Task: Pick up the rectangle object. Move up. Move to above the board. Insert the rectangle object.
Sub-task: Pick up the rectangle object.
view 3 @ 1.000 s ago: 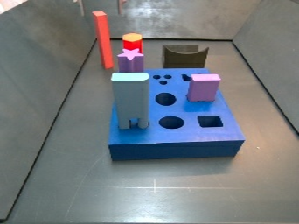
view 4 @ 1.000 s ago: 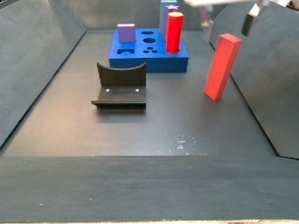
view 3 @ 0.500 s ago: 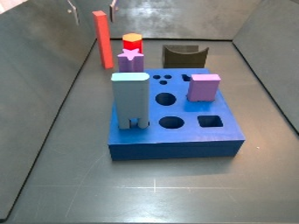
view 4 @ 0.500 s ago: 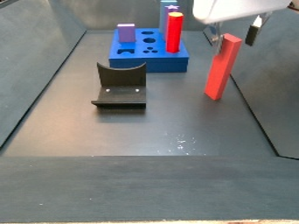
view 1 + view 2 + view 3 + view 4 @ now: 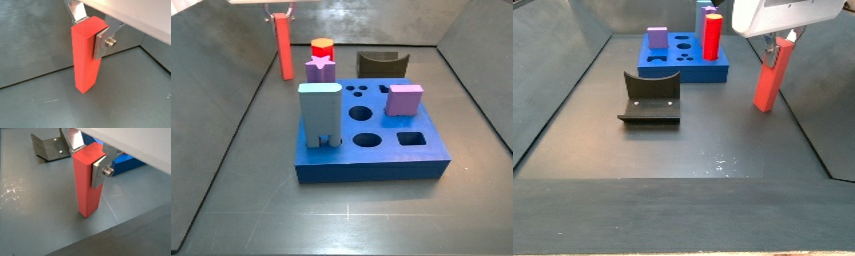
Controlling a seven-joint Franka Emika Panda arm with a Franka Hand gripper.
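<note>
The gripper (image 5: 91, 31) sits at the top of the rectangle object (image 5: 85, 57), its silver fingers (image 5: 101, 44) pressed flat against opposite faces of the bar's upper end, so the claw is clenched on the bar; both wrist views show this, with the same grasp visible at (image 5: 88, 159) on the bar (image 5: 87, 185). The bar stands upright, and its lower end looks to meet the dark floor (image 5: 40, 105), though whether it truly rests there or is a hair clear of it cannot be told from these angles. In a side view the rectangle object (image 5: 770, 75) is near the right wall of the enclosure, well apart from the board (image 5: 673, 68), under the gripper (image 5: 786, 36); in a side view from the opposite end it (image 5: 282, 48) stands at the far left, beyond the board (image 5: 372, 150), with the gripper (image 5: 281, 14) just showing at the frame's edge. On the board stand a light-blue block (image 5: 319, 114), a purple cube (image 5: 405, 98), a purple star piece (image 5: 319, 67) and a red cylinder with a yellow top (image 5: 322, 47). The fixture (image 5: 651, 98) stands on the floor between the board and the camera.
</note>
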